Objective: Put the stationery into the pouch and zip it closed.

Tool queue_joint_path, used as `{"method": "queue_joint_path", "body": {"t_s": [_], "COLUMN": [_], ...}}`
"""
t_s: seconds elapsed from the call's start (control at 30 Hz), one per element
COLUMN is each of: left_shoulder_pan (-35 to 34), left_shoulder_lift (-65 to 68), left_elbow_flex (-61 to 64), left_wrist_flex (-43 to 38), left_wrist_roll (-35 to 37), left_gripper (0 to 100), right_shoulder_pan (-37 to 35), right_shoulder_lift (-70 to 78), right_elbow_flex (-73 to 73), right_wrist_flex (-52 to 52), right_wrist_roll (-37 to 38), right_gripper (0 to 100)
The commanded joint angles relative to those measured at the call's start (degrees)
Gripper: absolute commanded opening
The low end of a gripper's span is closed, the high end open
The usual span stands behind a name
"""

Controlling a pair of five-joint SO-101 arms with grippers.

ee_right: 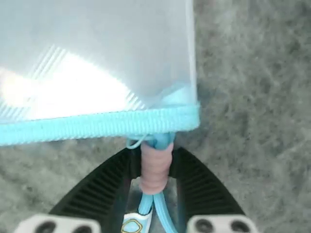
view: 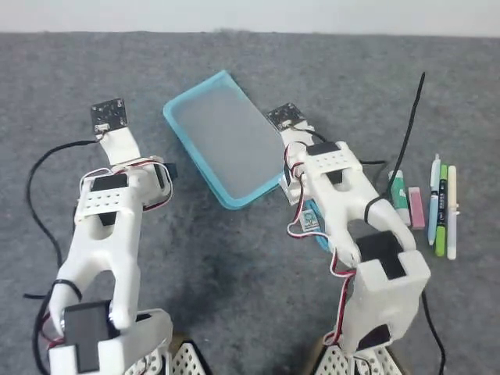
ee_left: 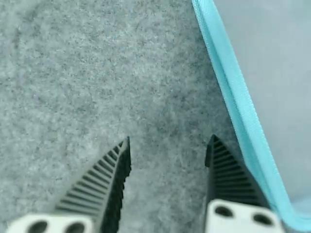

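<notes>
The pouch (view: 223,141) lies flat and slanted on the grey felt (view: 234,273) between the two arms. It is a rounded rectangle of frosted, see-through plastic with a woven turquoise band around its edge. At its near corner the right gripper (ee_right: 154,155) is clamped on the zip pull (ee_right: 155,162), a soft-looking pink tab with thin turquoise cords trailing below it. The ribbed black jaws press against the tab from both sides.

The left gripper (ee_left: 167,150) stands spread apart with nothing in it. Its toothed black fingertips (ee_left: 119,160) hang over bare felt just beside the pouch's turquoise edge.

The stationery is outside the pouch, off to the right arm's side. Three slim pens (view: 442,211), pale blue, green and cream, lie side by side. A small pink eraser (view: 416,207) and a stubby white and green tube (view: 400,195) lie next to them.
</notes>
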Motion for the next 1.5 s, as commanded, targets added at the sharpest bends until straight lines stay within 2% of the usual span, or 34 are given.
{"method": "queue_joint_path", "body": {"t_s": [0.0,0.17,0.3,0.43,0.6,0.77,0.87,1.0,1.17,1.27,1.37,1.47], "left_shoulder_pan": [-0.2,2.1,2.3,3.0,11.8,23.4,27.3,24.0,18.9,16.5,12.3,8.4], "left_shoulder_lift": [-3.3,-3.3,-3.8,-3.5,-2.8,5.4,10.8,11.8,3.3,-5.0,-14.7,-24.6], "left_elbow_flex": [-0.8,-0.7,-0.9,-2.1,-1.5,-1.5,-4.8,-7.3,-3.2,1.0,4.1,5.1], "left_wrist_flex": [0.6,0.9,1.0,1.0,-1.3,-1.4,-1.4,-1.3,-2.9,-3.2,0.3,7.3], "left_wrist_roll": [-1.4,-1.5,-6.3,-6.8,-6.7,-3.6,-1.8,-1.8,-1.8,-1.8,-2.6,-7.9], "left_gripper": [24,23,23,23,23,23,23,23,23,23,23,23], "right_shoulder_pan": [0.2,0.2,-0.2,-2.0,-6.9,-11.6,-16.6,-20.1,-20.0,-19.9,-17.8,-15.7], "right_shoulder_lift": [-0.6,-5.9,-18.7,-33.3,-47.2,-50.5,-49.4,-50.2,-54.2,-54.5,-53.3,-51.0], "right_elbow_flex": [-2.8,-4.3,-0.4,7.7,11.4,-2.3,-8.4,-1.1,25.0,32.9,34.8,35.5], "right_wrist_flex": [0.5,7.4,9.3,9.5,11.3,20.5,26.2,27.4,9.1,3.5,2.7,0.0], "right_wrist_roll": [-0.6,-0.5,-0.5,-0.9,-0.8,-1.0,-0.9,-0.6,0.2,0.2,-1.1,-1.9], "right_gripper": [0.6,0.6,0.6,0.6,0.6,0.6,0.6,0.6,0.6,0.6,0.6,0.6]}}
